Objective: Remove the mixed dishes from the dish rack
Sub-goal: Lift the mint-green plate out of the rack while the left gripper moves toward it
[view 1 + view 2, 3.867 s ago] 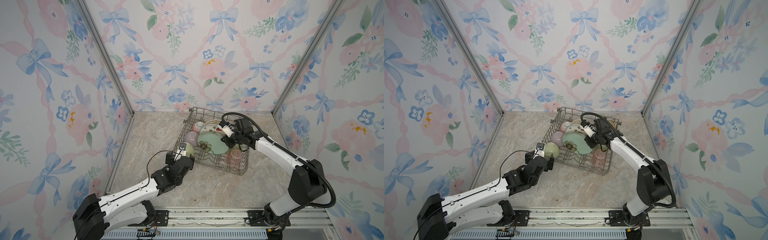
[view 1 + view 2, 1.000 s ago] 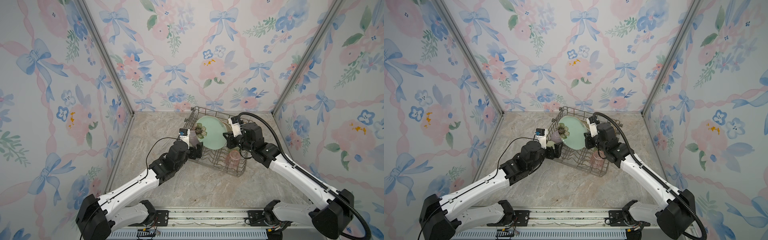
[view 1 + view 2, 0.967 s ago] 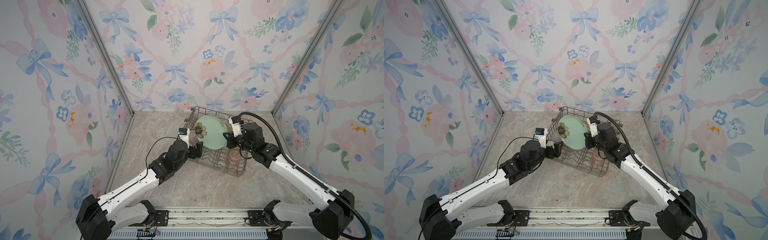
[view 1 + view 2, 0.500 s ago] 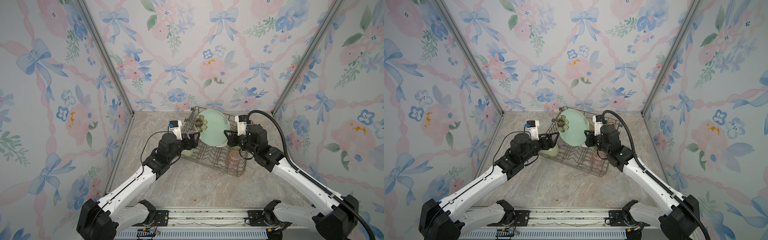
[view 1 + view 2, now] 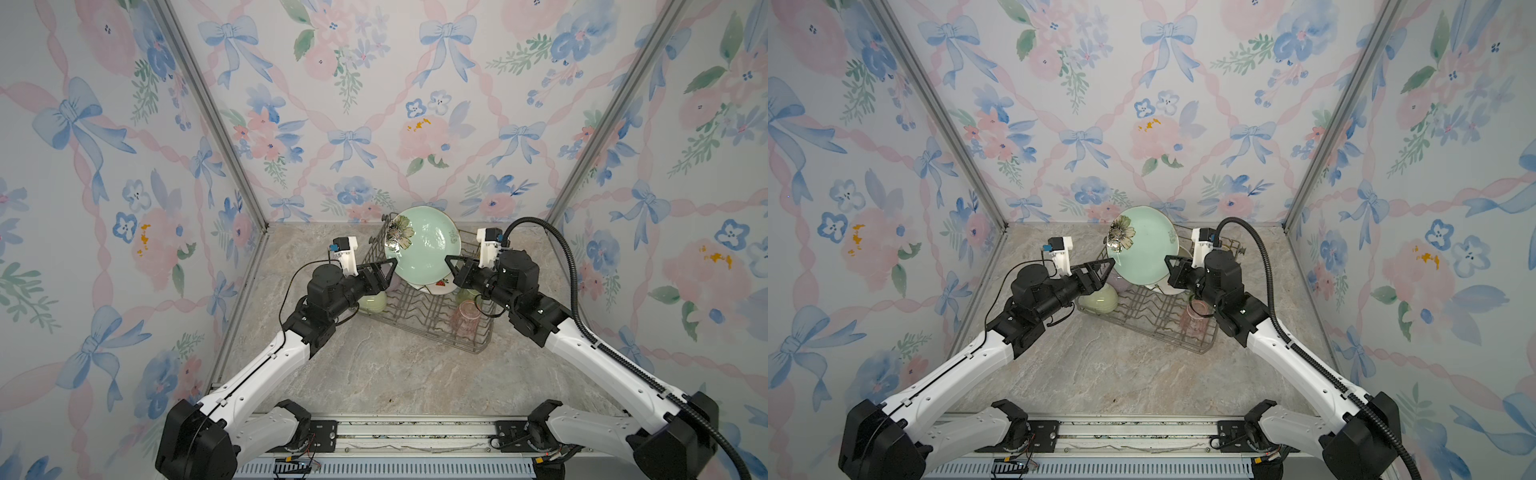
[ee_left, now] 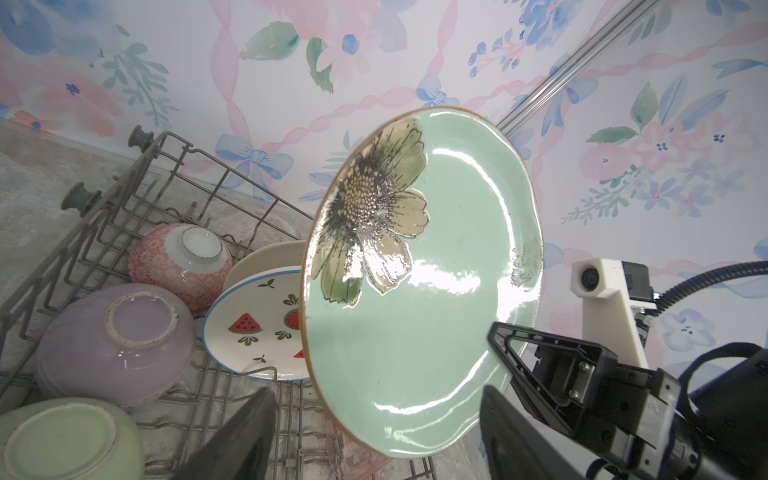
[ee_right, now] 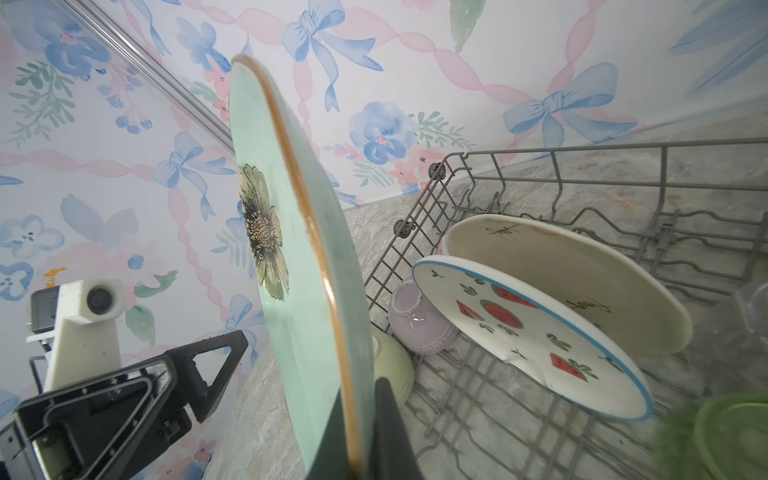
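My right gripper is shut on the rim of the mint plate, which stands on edge in the air above the dish rack. At the plate's opposite edge my left gripper is open, its fingers on either side of the plate's rim with gaps showing. In the rack lean the fruit-print plate and the cream plate. The pink bowl, lilac bowl and green bowl lie upside down.
A pink tumbler stands at the rack's near right side and a green tumbler is beside it. The rack sits at the back of the marble tabletop, close to the floral back wall.
The right gripper has lifted the mint plate higher above the rack. The left gripper has risen to the plate's left edge and its jaws have narrowed somewhat.
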Controlling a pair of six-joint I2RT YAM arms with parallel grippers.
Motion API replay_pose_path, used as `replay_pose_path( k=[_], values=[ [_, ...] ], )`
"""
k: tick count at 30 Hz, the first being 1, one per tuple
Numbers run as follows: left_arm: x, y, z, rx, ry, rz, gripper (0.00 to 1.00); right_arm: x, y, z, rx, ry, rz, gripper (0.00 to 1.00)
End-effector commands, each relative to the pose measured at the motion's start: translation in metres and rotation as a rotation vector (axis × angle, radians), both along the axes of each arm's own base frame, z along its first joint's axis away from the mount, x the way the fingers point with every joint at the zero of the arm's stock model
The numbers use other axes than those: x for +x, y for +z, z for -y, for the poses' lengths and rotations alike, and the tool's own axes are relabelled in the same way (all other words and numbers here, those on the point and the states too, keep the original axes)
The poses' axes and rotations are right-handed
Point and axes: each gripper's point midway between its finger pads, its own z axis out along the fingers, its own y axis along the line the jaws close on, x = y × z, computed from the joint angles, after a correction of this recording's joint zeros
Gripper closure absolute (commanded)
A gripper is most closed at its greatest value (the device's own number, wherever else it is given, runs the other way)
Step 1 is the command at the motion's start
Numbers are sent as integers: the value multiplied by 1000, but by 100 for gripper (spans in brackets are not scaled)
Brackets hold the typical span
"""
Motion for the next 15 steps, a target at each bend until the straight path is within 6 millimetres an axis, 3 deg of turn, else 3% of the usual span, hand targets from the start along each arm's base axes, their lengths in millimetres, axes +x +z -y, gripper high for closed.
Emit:
replay_pose_path(
  k=[1, 4, 10, 15],
  values=[
    [-1, 3, 2, -29, -24, 10, 23, -8, 64, -11, 194, 52, 151, 100],
    [2, 3, 2, -36, -30, 4, 25, -9, 63, -17, 219, 77, 136, 100],
    [8, 7, 5, -70, -52, 8, 40, -12, 62, -23, 241, 104, 123, 100],
    [9, 7, 7, -105, -72, 0, 44, -15, 64, -24, 263, 119, 110, 100]
  ],
)
